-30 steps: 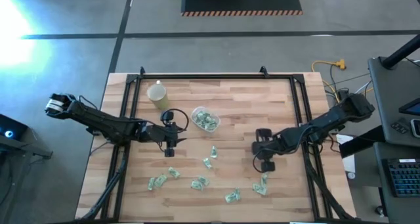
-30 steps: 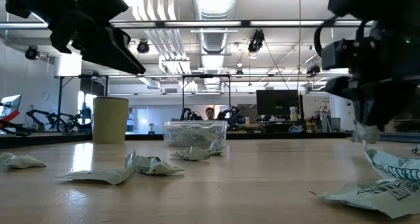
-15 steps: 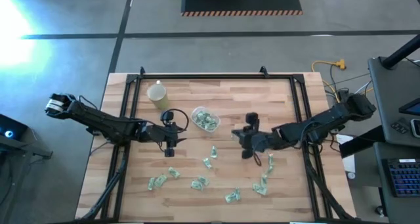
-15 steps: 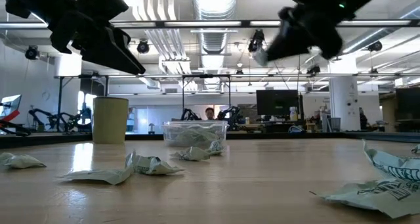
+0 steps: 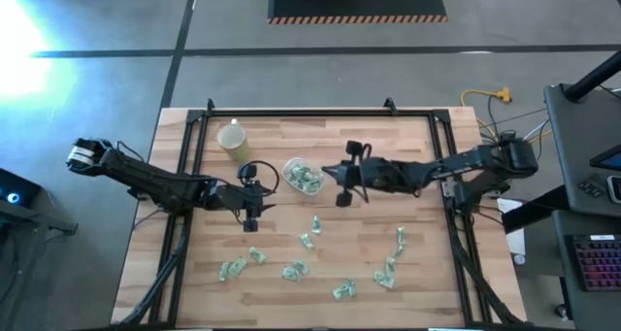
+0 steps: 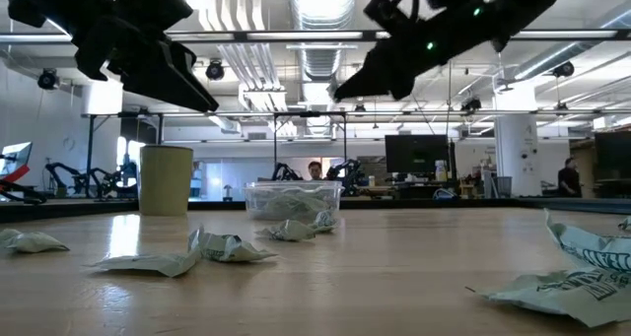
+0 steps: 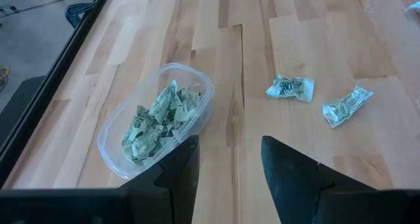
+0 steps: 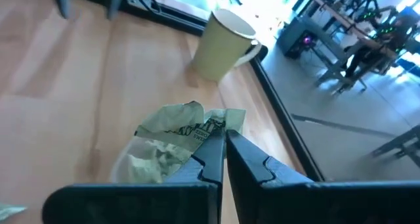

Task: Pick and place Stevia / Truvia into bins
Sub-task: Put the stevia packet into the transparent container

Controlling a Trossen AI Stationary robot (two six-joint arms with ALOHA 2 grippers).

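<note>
Your right gripper is clenched on one Stevia sachet, the crumpled green-and-white paper sticking out past the tips of its two dark fingers. In the wrist view that sachet hangs right above the clear tub, which already has several sachets in it. From above you can see the right gripper reaching in from the right side and stopping just beside the clear tub, raised well off the wood

Your left gripper has its jaws parted with nothing between them; it hovers near the tub on its other side, the fingers pointing across the table

Behind the tub stands a pale yellow cup, close to the table's far-left corner. The loose sachets are scattered over the near half of the table, well apart from the tub, some in small pairs
</note>
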